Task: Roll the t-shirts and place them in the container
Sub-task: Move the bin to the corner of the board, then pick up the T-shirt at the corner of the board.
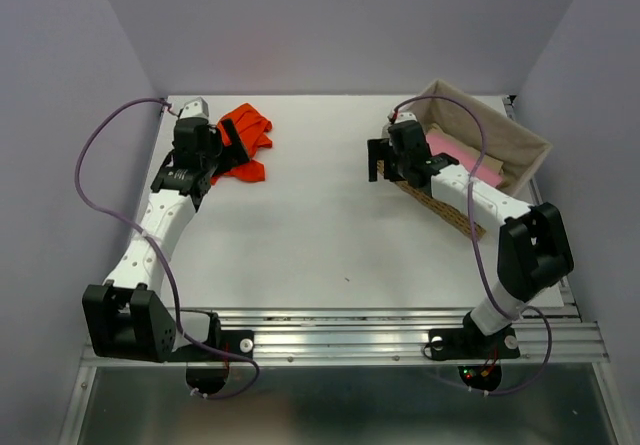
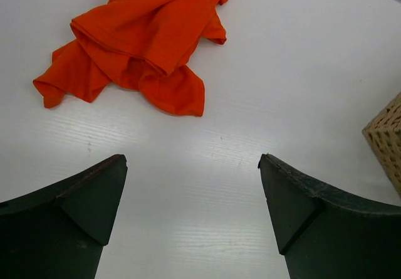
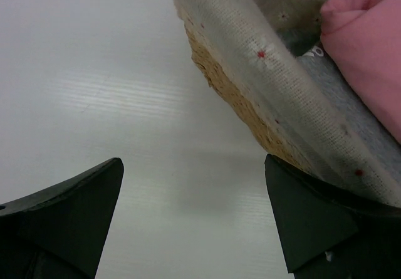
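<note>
Left tool (image 2: pixel 193 160) spread wide, nothing in it; the orange-red t-shirt (image 2: pixel 144 41) lies crumpled on the tabletop (image 2: pixel 301 72) just ahead of it, slightly left. Right tool (image 3: pixel 194 161) gapes wide too, empty, with the basket (image 3: pixel 282 84) rim ahead to its right and a pink t-shirt (image 3: pixel 363 53) inside.

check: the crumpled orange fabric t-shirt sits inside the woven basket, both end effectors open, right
No: the crumpled orange fabric t-shirt lies on the white table, outside the woven basket, per the top external view. The left end effector and right end effector are open.
</note>
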